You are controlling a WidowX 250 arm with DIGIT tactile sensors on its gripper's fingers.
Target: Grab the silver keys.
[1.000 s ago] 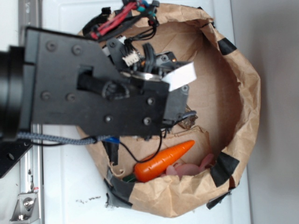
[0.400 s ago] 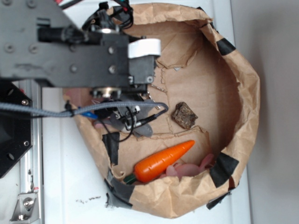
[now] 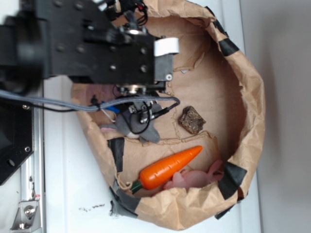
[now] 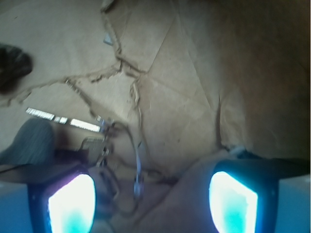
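In the wrist view the silver keys (image 4: pixel 95 141) lie on the brown paper floor of the bag, with their thin wire rings (image 4: pixel 136 167) trailing toward me. My gripper (image 4: pixel 153 204) is open just above them. Its two glowing pads (image 4: pixel 73 204) stand wide apart, and the rings lie between them, closer to the left pad. A grey plush (image 4: pixel 29 141) sits just left of the keys. In the exterior view the black arm (image 3: pixel 97 48) and its cables cover the keys, and only the grey plush (image 3: pixel 146 133) shows below it.
The brown paper bag (image 3: pixel 252 97) rings the work area with rolled walls. Inside lie a dark brown lump (image 3: pixel 192 120), an orange carrot (image 3: pixel 167 167) and a pink plush (image 3: pixel 197 177). A torn seam (image 4: pixel 126 73) crosses the bag floor.
The arm has swung from the bag's middle toward its upper left side, uncovering the brown lump and the grey plush. The bag shifted slightly.
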